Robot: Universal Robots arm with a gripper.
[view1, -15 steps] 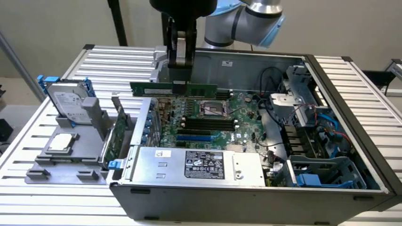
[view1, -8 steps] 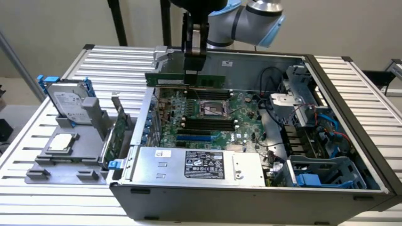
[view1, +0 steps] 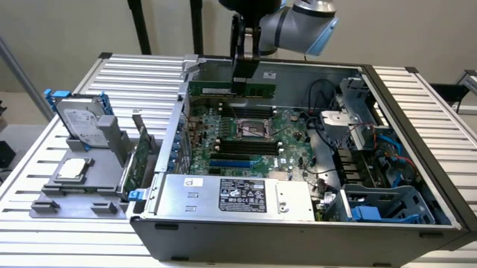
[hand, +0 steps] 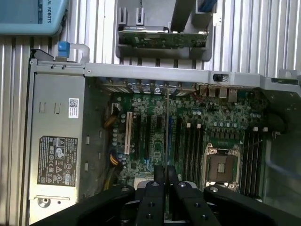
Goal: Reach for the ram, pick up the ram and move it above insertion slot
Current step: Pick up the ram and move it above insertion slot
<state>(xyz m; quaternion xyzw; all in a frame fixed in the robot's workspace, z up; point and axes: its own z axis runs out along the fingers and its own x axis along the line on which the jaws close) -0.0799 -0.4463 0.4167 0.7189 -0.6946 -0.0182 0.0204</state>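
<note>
The ram (view1: 210, 89) is a long thin green stick hanging level above the back part of the motherboard (view1: 291, 125), inside the open computer case. My gripper (view1: 244, 79) comes down from above and is shut on the stick near its middle. In the wrist view the ram (hand: 168, 122) shows edge-on as a thin line running out from between my black fingers (hand: 159, 175), with the gripper (hand: 166, 170) over the board. Black memory slots (view1: 246, 147) lie below and toward the front, beside the CPU socket (view1: 253, 129); the wrist view shows memory slots (hand: 189, 146) just beside the stick's line.
A power supply (view1: 223, 193) fills the case's front. A blue drive cage (view1: 387, 205) and cables (view1: 372, 151) sit at the exterior view's right. Outside the case, at the left, a grey fixture holds a hard drive (view1: 80, 120), a green expansion card (view1: 138, 159) and a CPU (view1: 72, 168).
</note>
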